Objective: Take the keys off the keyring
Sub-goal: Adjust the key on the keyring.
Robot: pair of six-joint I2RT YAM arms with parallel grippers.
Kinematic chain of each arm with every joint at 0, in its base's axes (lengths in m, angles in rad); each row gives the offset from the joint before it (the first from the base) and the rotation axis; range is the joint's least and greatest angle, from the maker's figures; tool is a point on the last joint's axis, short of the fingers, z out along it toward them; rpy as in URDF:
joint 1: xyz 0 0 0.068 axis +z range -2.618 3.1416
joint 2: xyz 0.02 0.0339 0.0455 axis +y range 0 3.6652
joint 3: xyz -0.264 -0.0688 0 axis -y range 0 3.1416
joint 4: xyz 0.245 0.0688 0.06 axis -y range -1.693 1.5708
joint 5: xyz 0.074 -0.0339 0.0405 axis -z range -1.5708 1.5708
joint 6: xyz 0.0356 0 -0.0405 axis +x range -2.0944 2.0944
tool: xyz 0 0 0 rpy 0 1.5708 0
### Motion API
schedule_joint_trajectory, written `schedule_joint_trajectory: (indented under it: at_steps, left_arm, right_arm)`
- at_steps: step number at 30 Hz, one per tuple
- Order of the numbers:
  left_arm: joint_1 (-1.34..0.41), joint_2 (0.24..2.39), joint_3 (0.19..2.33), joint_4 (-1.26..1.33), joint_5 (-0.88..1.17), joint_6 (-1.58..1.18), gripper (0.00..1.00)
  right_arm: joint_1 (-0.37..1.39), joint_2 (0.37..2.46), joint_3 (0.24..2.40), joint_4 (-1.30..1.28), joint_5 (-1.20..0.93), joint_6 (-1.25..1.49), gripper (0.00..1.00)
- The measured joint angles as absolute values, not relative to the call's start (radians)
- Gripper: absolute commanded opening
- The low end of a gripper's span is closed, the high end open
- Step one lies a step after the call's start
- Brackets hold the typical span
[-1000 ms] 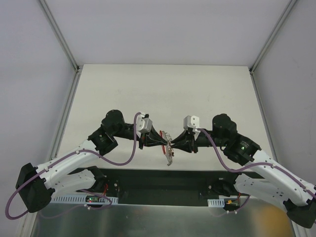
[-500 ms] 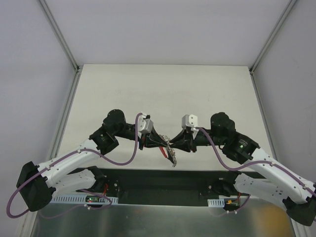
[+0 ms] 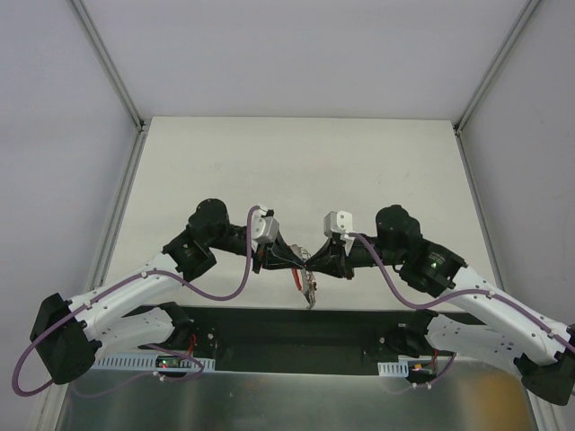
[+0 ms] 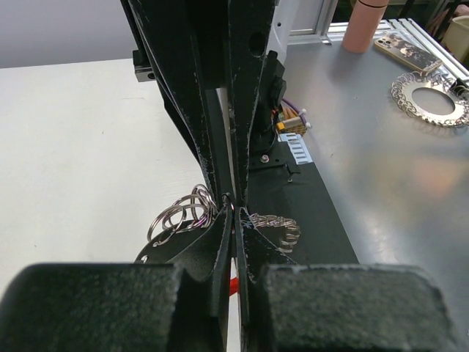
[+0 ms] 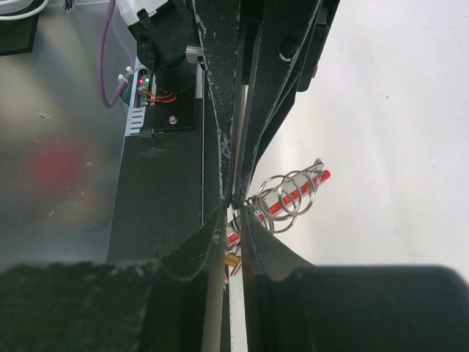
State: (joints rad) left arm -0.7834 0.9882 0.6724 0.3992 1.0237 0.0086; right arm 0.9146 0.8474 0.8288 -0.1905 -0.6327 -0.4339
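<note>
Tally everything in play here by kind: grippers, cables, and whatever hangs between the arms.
Grippers: 2, the left gripper and the right gripper
Purple cables: 2, one on each arm
Keyring: 1
Key bunch: 1
Total: 6

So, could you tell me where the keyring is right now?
In the top view, the keyring hangs centrally near the table's front edge, between the left end effector and the right end effector.
</note>
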Motion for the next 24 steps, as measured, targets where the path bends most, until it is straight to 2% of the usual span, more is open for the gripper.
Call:
schedule_joint_trajectory:
  at_steps: [2,14,15,19,24]
  left_arm:
    - [-0.783,0.988,0.672,0.397,1.027,0.007,0.0]
    - [-0.777,0.988,0.672,0.377,1.012,0.006,0.01]
    - [-0.777,0.989,0.672,0.376,1.008,0.006,0.11]
    - [-0.777,0.989,0.672,0.38,0.963,0.007,0.26]
    - [-0.772,0.965,0.667,0.379,0.8,0.007,0.37]
  right_arm:
    - [0.916,0.848,0.829,-0.191,-0.627,-0.434,0.01]
    - [0.925,0.859,0.829,-0.195,-0.593,-0.402,0.01]
    - [0.926,0.859,0.829,-0.197,-0.586,-0.395,0.01]
    - [0.928,0.857,0.829,-0.226,-0.529,-0.343,0.01]
    - [0.93,0.879,0.846,-0.36,-0.43,-0.247,0.01]
